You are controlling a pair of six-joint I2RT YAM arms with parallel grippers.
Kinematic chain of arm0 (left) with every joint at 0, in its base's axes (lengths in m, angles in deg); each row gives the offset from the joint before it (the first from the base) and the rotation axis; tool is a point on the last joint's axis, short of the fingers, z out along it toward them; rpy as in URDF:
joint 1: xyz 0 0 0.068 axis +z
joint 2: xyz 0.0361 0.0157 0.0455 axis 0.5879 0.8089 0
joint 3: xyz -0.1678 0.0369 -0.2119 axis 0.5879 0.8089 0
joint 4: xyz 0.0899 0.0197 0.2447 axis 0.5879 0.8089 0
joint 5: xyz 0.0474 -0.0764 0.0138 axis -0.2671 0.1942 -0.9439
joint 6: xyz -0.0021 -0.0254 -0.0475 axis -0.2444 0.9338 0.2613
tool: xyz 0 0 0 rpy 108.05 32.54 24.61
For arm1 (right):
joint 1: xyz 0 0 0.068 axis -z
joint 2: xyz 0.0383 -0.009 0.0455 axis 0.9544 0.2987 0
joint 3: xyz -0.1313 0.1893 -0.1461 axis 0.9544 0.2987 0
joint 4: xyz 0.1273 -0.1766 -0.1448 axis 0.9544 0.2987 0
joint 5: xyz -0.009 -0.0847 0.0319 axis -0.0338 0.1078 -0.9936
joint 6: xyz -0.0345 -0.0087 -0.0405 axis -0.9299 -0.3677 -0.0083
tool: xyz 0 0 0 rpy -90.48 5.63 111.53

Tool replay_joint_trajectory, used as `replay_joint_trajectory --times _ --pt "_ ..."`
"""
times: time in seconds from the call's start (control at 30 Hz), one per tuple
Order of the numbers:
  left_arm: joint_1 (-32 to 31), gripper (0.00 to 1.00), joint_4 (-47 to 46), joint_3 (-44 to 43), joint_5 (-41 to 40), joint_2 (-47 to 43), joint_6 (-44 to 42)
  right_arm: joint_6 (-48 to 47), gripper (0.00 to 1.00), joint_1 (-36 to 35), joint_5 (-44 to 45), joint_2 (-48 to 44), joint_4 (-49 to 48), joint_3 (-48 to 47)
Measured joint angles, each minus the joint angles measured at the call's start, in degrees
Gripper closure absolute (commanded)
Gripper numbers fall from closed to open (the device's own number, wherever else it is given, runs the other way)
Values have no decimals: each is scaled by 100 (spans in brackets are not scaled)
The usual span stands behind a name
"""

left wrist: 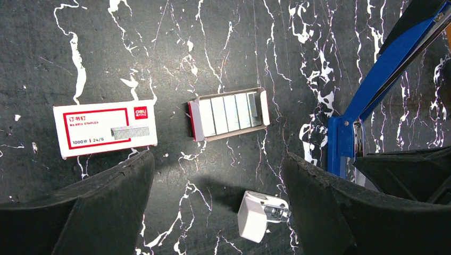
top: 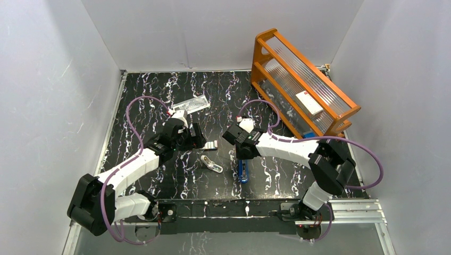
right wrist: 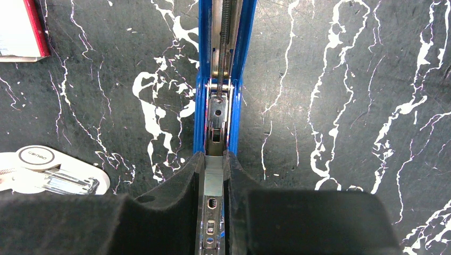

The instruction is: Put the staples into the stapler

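The staples point(left wrist: 230, 112) are grey strips lying side by side in a small open cardboard tray, seen in the left wrist view ahead of my left gripper point(left wrist: 218, 207). That gripper is open and empty above the table, its fingers wide apart. In the top view the staples point(top: 211, 145) lie just right of my left gripper point(top: 201, 141). The blue stapler point(right wrist: 223, 53) lies hinged open with its silver rail exposed. My right gripper point(right wrist: 214, 180) is shut on a strip of staples in the stapler's rail. In the top view the stapler point(top: 243, 172) sticks out below my right gripper point(top: 243, 152).
A red-and-white staple box point(left wrist: 105, 129) lies left of the tray. A white-silver oblong gadget point(left wrist: 260, 215) lies near my left gripper and beside the stapler point(top: 211, 163). An orange rack point(top: 303, 79) stands at the back right. A clear plastic bag point(top: 190, 104) lies behind the left arm.
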Motion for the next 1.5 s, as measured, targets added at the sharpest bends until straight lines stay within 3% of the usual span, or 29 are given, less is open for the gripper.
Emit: replay_joint_trajectory --times 0.3,1.5 --pt "0 13 0 0 0 0 0 7 79 0 31 -9 -61 48" --pt "0 13 0 0 24 17 0 37 61 0 39 -46 -166 101"
